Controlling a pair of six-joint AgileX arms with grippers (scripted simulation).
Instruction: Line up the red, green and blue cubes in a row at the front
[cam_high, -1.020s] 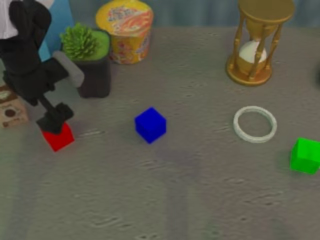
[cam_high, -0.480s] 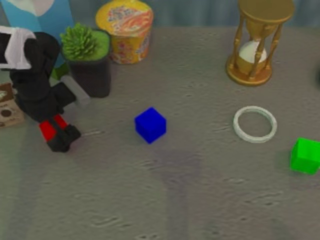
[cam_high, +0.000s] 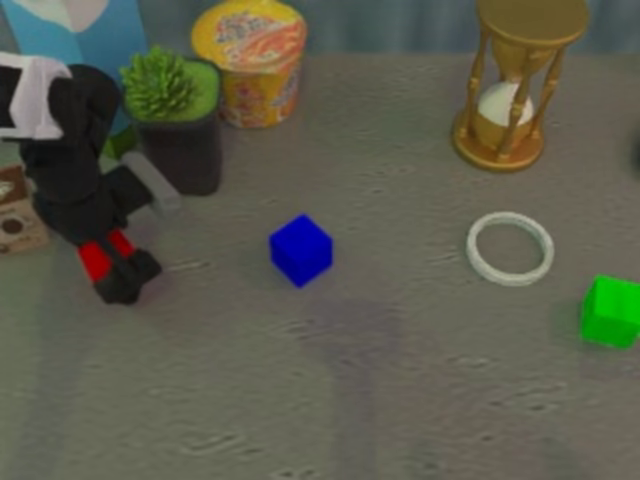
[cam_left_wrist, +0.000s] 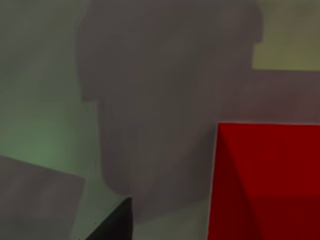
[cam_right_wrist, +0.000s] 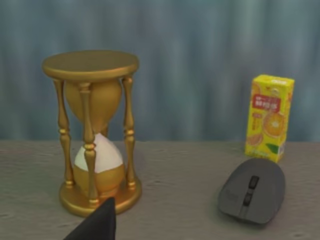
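Observation:
At the table's left, my left gripper (cam_high: 112, 268) is down over the red cube (cam_high: 94, 260), which shows only as red strips beside the black fingers. In the left wrist view the red cube (cam_left_wrist: 270, 185) fills one side, and a bare gap separates it from the one visible fingertip (cam_left_wrist: 114, 225), so the gripper is open around it. The blue cube (cam_high: 300, 250) sits left of centre. The green cube (cam_high: 611, 311) sits near the right edge. My right arm is outside the top view, and its wrist view shows one dark fingertip (cam_right_wrist: 100, 225) with nothing held.
A potted plant (cam_high: 175, 120) and a noodle cup (cam_high: 250, 60) stand behind the left arm. A small box (cam_high: 18, 222) is at the left edge. A gold hourglass (cam_high: 515, 80) and a white ring (cam_high: 509, 248) are on the right. A mouse (cam_right_wrist: 252, 190) and a juice carton (cam_right_wrist: 269, 116) lie beyond.
One second ago the left gripper was above the exposed red cube. It has since come down over the cube and has held still for the last half second. Other things are unmoved.

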